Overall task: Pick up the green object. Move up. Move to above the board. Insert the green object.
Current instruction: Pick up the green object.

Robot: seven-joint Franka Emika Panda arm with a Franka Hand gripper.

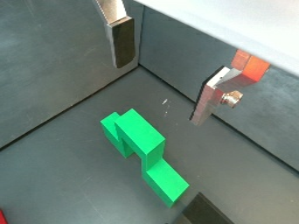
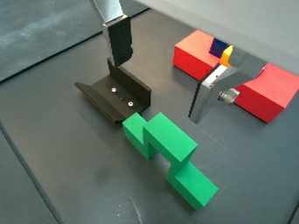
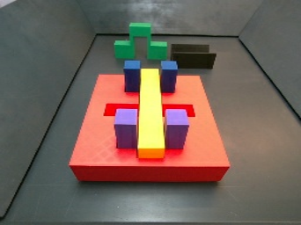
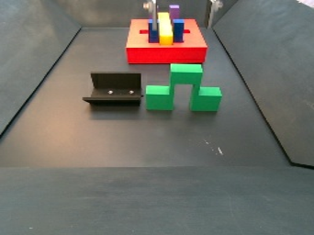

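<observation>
On the dark matte floor lies the green object — a bright, smooth-sided blocky piece with two cubes joined by a raised middle cube, also visible in both wrist views. Just beside it in a side view stands the fixture, a dark L-shaped bracket with two small fastener dots on its flat base; a wrist view shows it close to the green piece's end. Farther off sits the board, a large flat red slab with a faintly textured top, carrying a long yellow bar, two purple blocks and two dark blue blocks in and around its recess. The gripper hangs above the green object without touching it — its flat silver fingers spread well apart, nothing between them. Both wrist views show the dark pads bare.
</observation>
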